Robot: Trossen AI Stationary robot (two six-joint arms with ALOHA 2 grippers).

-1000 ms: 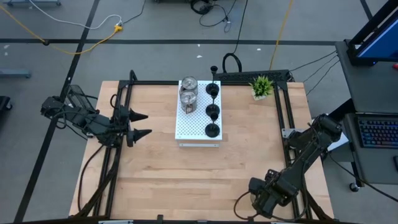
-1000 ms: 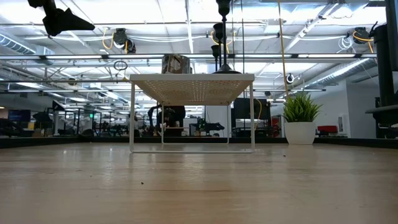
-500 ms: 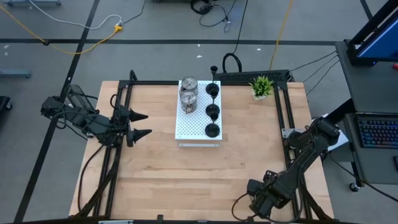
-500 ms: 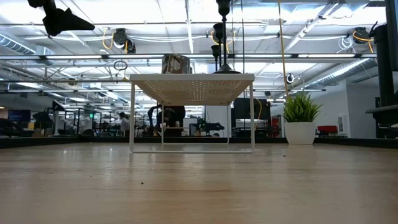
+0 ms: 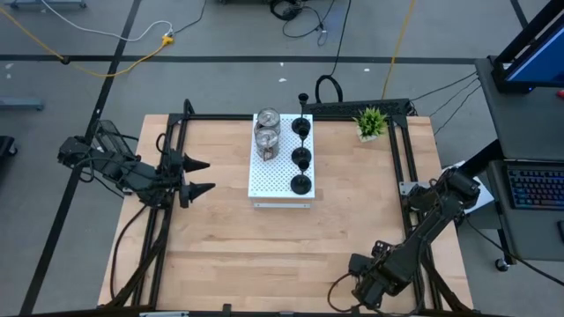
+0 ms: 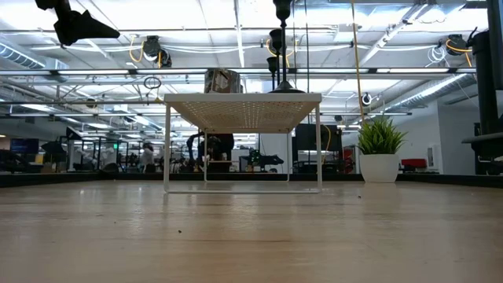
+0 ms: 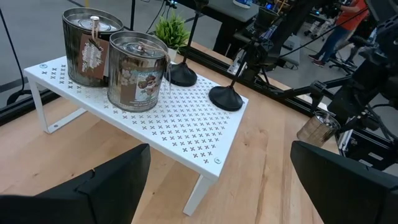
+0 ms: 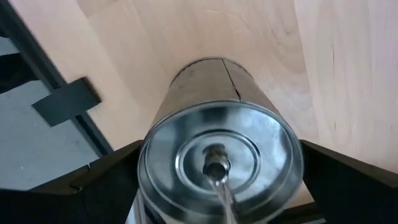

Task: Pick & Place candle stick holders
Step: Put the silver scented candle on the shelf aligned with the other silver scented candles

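Wood tabletop [image 5: 291, 238] under you. Nearest edge: your right claw [image 8: 217, 205] sits spread wide around a silver tin [image 8: 217, 155], fingers either side, not visibly pinching it. Left claw [image 5: 201, 176] also spread, hovering left of the white perforated board [image 5: 280, 180]. On that board: two silver tins [image 7: 115, 59] and three black holders [image 5: 301, 157]. Farther back, potted plant [image 5: 371, 121] at the far right corner.

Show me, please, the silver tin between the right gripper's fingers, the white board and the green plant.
silver tin [image 8: 219, 158], right wrist view, lid.
white board [image 5: 280, 172], high view, bare perforated top.
green plant [image 6: 380, 137], low view, leaves.
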